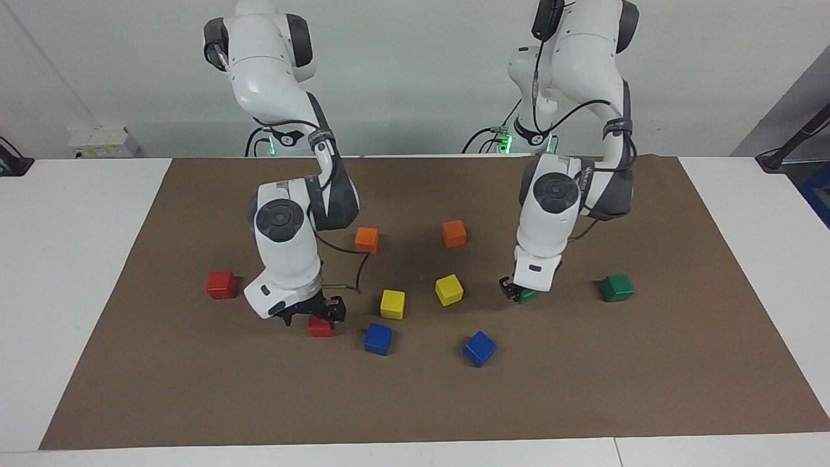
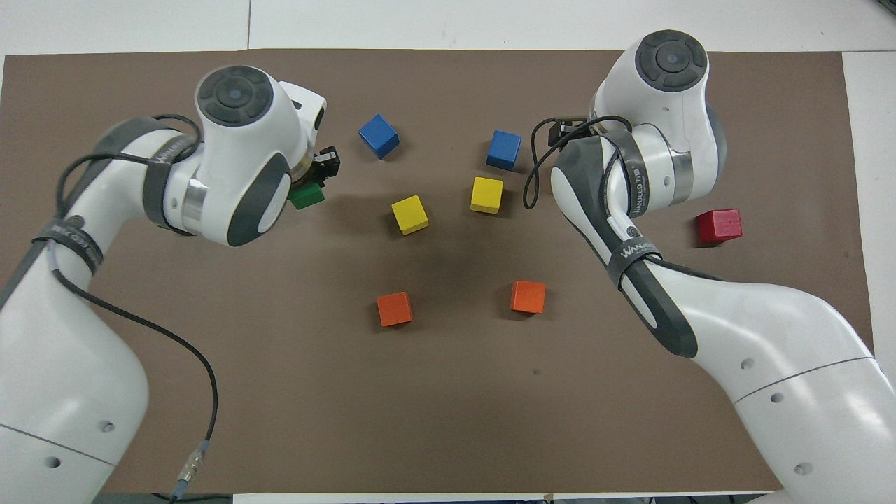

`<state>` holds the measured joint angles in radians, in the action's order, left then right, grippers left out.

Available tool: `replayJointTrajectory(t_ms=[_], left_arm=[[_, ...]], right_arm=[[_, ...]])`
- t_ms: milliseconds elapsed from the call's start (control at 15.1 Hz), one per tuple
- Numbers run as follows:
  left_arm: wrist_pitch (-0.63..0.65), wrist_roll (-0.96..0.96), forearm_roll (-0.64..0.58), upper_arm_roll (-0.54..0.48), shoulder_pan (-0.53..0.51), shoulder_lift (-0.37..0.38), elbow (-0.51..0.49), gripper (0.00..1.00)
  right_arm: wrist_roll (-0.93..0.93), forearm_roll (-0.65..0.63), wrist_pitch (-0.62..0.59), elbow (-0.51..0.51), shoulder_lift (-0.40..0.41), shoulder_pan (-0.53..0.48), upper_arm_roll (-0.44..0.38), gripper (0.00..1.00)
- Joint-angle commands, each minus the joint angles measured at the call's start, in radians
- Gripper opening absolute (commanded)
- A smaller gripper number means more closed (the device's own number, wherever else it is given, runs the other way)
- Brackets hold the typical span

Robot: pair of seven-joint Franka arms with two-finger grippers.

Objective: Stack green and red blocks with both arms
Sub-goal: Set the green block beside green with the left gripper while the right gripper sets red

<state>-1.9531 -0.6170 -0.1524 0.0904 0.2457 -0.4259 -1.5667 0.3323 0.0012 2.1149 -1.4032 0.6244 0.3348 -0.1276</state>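
My left gripper (image 1: 517,293) is shut on a green block (image 1: 529,296), which it holds just off the brown mat; the same green block (image 2: 306,197) peeks out from under the left wrist in the overhead view. A second green block (image 1: 616,287) rests on the mat toward the left arm's end. My right gripper (image 1: 314,316) stands open, low over a red block (image 1: 321,327), its fingers still a little above the block's top. This block is hidden under the right arm in the overhead view. Another red block (image 1: 222,285) (image 2: 718,225) sits alone toward the right arm's end.
Between the two arms on the brown mat (image 1: 415,402) lie two orange cubes (image 1: 366,240) (image 1: 454,233), two yellow cubes (image 1: 392,303) (image 1: 449,289) and two blue cubes (image 1: 378,338) (image 1: 479,348). White table borders the mat.
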Motion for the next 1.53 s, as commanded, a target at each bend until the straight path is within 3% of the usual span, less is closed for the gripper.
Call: replayJointTrajectory(t_ms=[0,199,398,464,597,863,995,1194,1327,1460], left_arm=[[0.078,0.358,-0.007,0.009,-0.178,0.096,-0.038,0.00],[-0.005,0.577,0.034,0.009,-0.288,0.111,-0.100,0.00],[-0.128,0.698,0.037,0.008,-0.327,0.111,-0.174,0.00],[-0.147,0.713,0.037,0.006,-0.332,0.104,-0.182,0.00],[-0.159,0.718,0.037,0.006,-0.344,0.096,-0.190,0.00],[-0.200,0.761,0.039,0.006,-0.358,0.095,-0.260,0.00],[-0.204,0.758,0.062,0.008,-0.375,0.098,-0.274,0.00],[-0.208,0.752,0.125,0.006,-0.375,0.098,-0.276,0.00],[-0.211,0.747,0.126,0.008,-0.373,0.098,-0.277,0.00],[-0.214,0.721,0.128,0.008,-0.362,0.096,-0.279,0.00]], right_arm=[[0.021,0.020,0.068,-0.028,0.014,0.003,0.005,1.00],[0.021,0.022,0.122,-0.088,0.011,0.012,0.005,1.00],[0.021,0.020,0.138,-0.114,0.011,0.015,0.005,1.00],[0.019,0.020,0.163,-0.138,0.006,0.015,0.005,0.87],[0.019,0.020,0.168,-0.149,0.003,0.015,0.005,0.01],[0.021,0.033,0.108,-0.117,-0.006,0.006,0.005,0.00],[0.008,0.031,0.019,-0.080,-0.026,-0.005,0.003,0.00],[-0.077,0.025,-0.103,-0.098,-0.141,-0.042,0.000,0.00],[-0.172,0.025,-0.170,-0.161,-0.234,-0.100,0.002,0.00],[-0.260,0.031,-0.126,-0.331,-0.354,-0.157,0.002,0.00]])
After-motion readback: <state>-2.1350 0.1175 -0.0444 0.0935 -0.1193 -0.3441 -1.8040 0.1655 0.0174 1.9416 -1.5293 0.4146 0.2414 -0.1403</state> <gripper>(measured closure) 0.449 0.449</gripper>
